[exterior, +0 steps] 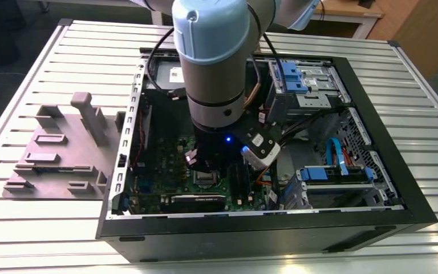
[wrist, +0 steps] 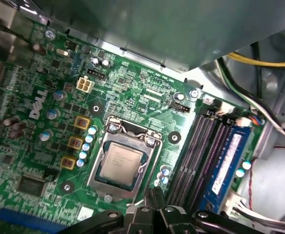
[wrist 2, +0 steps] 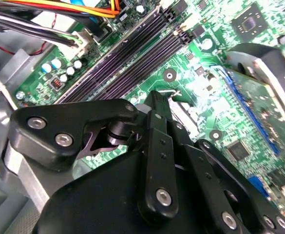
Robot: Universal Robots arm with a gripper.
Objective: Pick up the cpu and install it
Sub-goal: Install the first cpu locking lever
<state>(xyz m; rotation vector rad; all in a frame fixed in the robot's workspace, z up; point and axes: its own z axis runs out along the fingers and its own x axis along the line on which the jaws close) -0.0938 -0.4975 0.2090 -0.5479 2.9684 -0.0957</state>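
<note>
The cpu (wrist: 119,163), a silvery square chip, lies flat in the dark socket on the green motherboard (wrist: 147,97). The socket's metal frame (wrist: 132,130) rings it. My gripper (wrist: 151,195) hovers just off the socket's edge, on the side toward the memory slots. Its fingertips are together, nothing is between them, and they do not touch the chip. In the second wrist view the gripper (wrist 2: 157,100) is seen from behind, with the black fingers (wrist 2: 154,126) pointing down at the board. In the exterior view the arm (exterior: 215,68) reaches down into the open computer case (exterior: 264,222) above the socket (exterior: 206,178).
Memory slots (wrist: 200,146) run right beside the gripper. Cable bundles (wrist: 259,107) hang near the case wall. An expansion card (wrist 2: 274,83) stands on the board. Drive bays with blue latches (exterior: 310,80) fill the case's far side. A grey fixture (exterior: 59,148) sits on the slatted table.
</note>
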